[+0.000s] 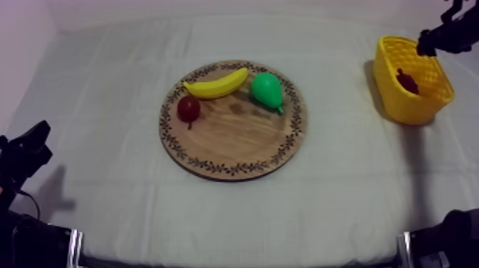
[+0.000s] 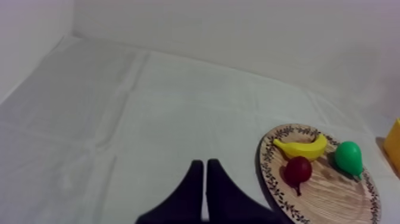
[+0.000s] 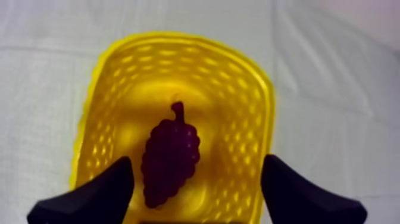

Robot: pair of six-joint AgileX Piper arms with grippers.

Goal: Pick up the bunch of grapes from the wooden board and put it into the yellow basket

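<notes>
The bunch of grapes [image 3: 171,156] is found lying lengthwise in the yellow basket [image 3: 233,77], directly beneath the spread, empty right gripper [image 3: 196,162].

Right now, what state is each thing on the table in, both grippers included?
bunch of grapes: lying loose inside the yellow basket
yellow basket: upright, holding the grapes
wooden board: flat, carrying banana, pear and small red fruit
left gripper: shut, empty, beside the board
right gripper: open, above the basket
</notes>
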